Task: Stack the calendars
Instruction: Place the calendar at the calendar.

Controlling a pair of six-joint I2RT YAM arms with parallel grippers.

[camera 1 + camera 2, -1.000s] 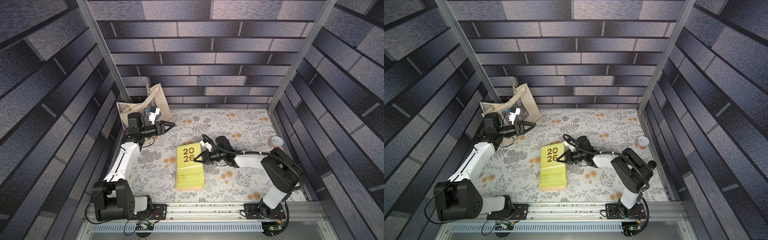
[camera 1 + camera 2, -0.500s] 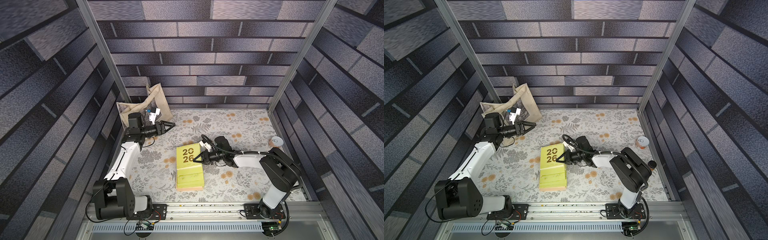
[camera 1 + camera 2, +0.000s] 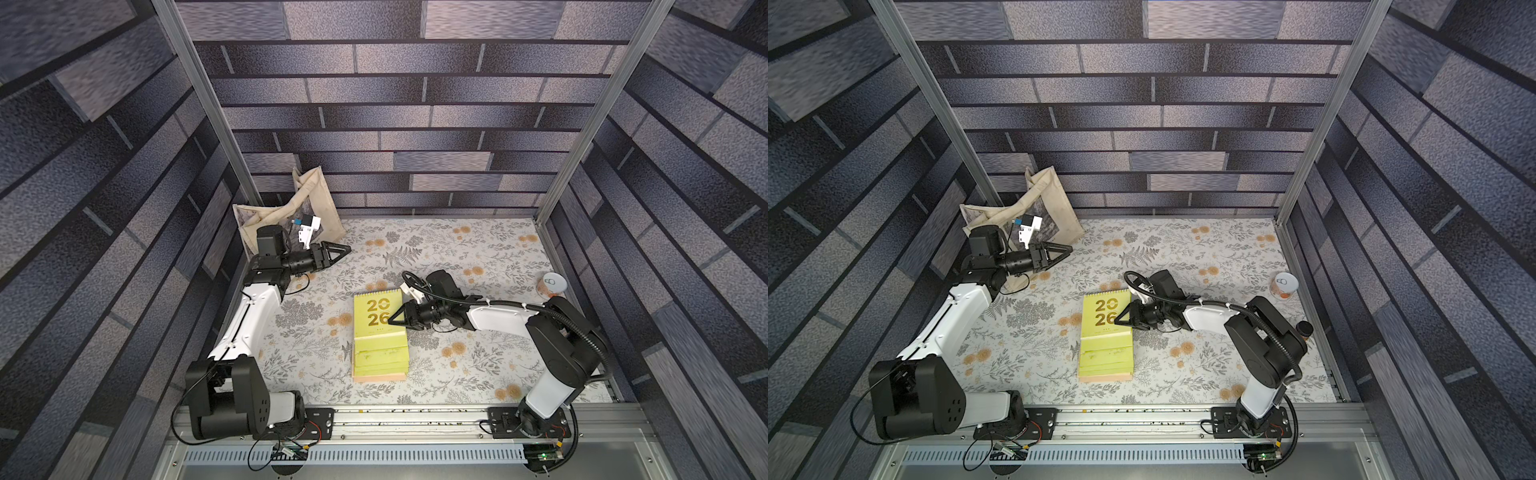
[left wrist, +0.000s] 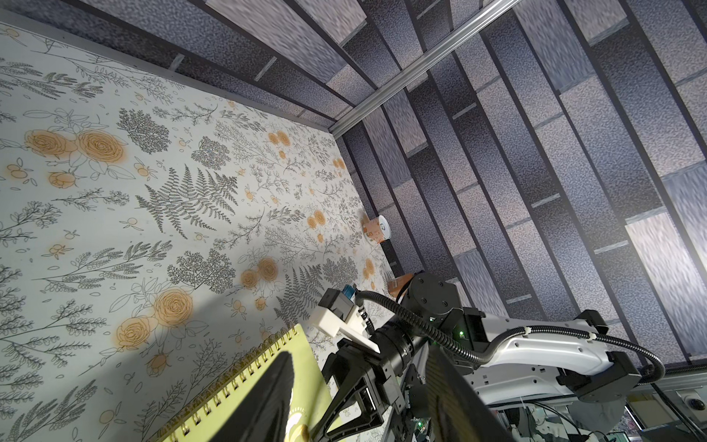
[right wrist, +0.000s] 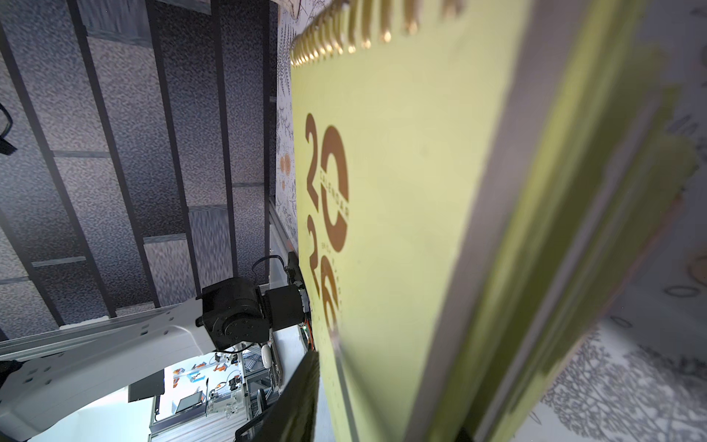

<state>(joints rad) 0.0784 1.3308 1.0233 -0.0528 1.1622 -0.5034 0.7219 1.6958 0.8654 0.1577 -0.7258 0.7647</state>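
— Floral-print bench (image 3: 457, 374), grey brick-pattern walls (image 3: 415, 104) all round. What lies nearest the rail (image 3: 395, 422) at 6 o'clock?
— The calendars (image 3: 380, 353), piled just short of the middle: peach edges at the bottom, lime-green layers stepped above, and the top calendar (image 3: 376, 309) showing its gold "2026" cover.
— Anything changed in the last second?
— Hardly. Pile and tools sit where they were. The right tool (image 3: 394, 320) still reaches in from 3 o'clock, its tip at the top cover's edge. It is opening now, letting go of that cover; its wrist view is mostly a blur of green card.
— Meaning what for the job?
— No calendar lies loose anywhere else that I can see, so I'd judge the stacking all but done: what remains is letting go and backing off toward 3 o'clock. A careless pull could drag the top one askew.
— And further out?
— Left tool (image 3: 347, 249) at 10 o'clock, fingers (image 4: 275, 405) spread with nothing between them, well apart from the pile. Behind it, at 11 o'clock, a cream tote bag (image 3: 320, 199) slumps in the corner. At 2 o'clock a small white-lidded tin (image 3: 555, 284) stands by the wall. None of them blocks the right arm's (image 3: 498, 318) way out
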